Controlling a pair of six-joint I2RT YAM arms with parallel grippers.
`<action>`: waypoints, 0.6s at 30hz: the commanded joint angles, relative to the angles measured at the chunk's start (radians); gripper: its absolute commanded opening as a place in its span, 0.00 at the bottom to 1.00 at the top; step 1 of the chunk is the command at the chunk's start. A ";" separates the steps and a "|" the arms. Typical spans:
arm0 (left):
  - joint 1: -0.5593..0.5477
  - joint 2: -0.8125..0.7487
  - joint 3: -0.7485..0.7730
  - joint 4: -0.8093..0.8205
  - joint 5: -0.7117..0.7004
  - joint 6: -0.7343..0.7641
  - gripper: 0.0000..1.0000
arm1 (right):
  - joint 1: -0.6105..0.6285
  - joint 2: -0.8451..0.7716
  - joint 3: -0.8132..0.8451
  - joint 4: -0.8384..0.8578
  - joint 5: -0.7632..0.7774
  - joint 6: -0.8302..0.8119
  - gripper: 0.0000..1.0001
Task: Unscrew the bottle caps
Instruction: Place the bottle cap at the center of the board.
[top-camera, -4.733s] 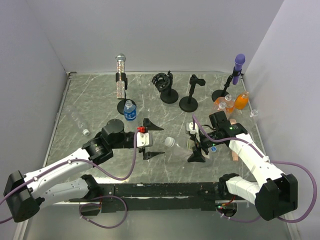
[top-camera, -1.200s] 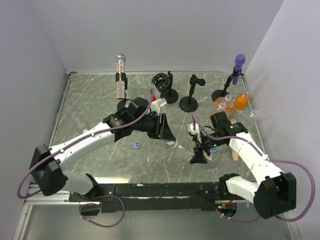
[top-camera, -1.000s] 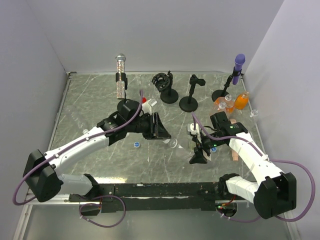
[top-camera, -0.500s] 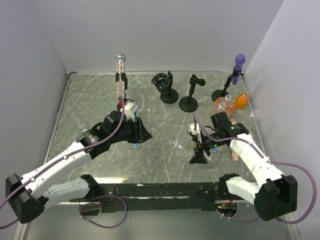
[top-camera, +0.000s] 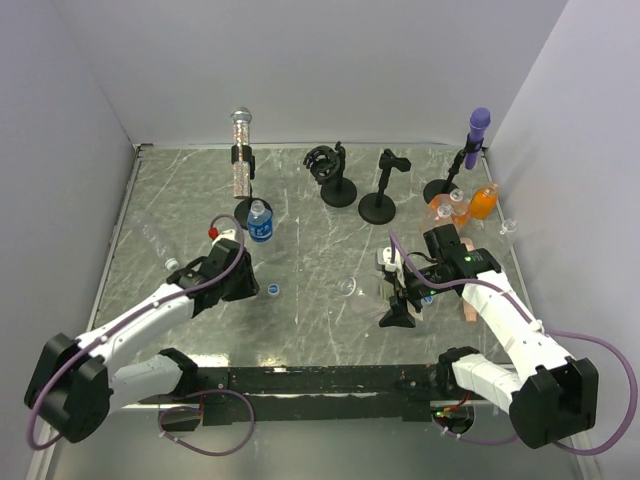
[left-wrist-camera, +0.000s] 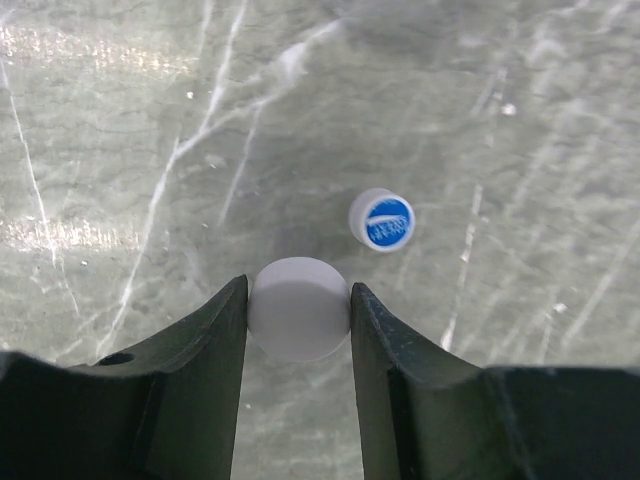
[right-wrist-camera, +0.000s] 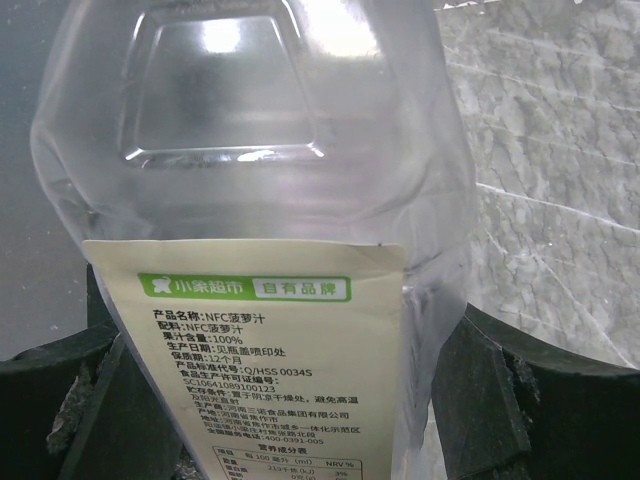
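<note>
While poised low over the grey marbled table (left-wrist-camera: 120, 120), pinched from both sides in the left gripper (left-wrist-camera: 299, 300): a small round white plastic bottle cap (left-wrist-camera: 299, 308). Black fingers (left-wrist-camera: 200, 380) drawn in to a narrow gap, touching the cap's rim left and right, with nothing else between them. Just ahead and a little to the right, apart from that cap and flat on the table: a small round blue plastic cap with a pale rim (left-wrist-camera: 381, 220). Seen from above, at the left-centre of the table, near the front.

Spread wide in the right gripper (right-wrist-camera: 275, 400), and filling the whole gap: a transparent plastic drink bottle with a yellow-green label (right-wrist-camera: 250, 150). Pressed on at the labelled part, one dark finger against each side. Held right of centre, well apart from the left gripper.

Between the two grippers, a small clear ring (top-camera: 346, 288); loose cap or bottle mouth, cannot tell.

Further back, upright with a cap on: a small blue-labelled clear bottle (top-camera: 260, 222), just beside the black round base (top-camera: 245, 213) under the silver glitter microphone (top-camera: 240, 125). At the far right, two orange bottles (top-camera: 483, 202) near the purple microphone (top-camera: 479, 125). Faint at the left edge, lying down: a clear unlabelled bottle (top-camera: 150, 238).
</note>
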 joint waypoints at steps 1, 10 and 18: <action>0.009 0.061 0.020 0.071 -0.046 -0.029 0.25 | 0.005 -0.025 0.028 0.023 -0.036 -0.016 0.14; 0.040 0.166 0.039 0.102 -0.020 -0.032 0.50 | 0.005 -0.044 0.024 0.026 -0.028 -0.016 0.14; 0.054 0.067 0.070 0.061 0.002 -0.030 0.72 | 0.005 -0.044 0.024 0.025 -0.028 -0.017 0.14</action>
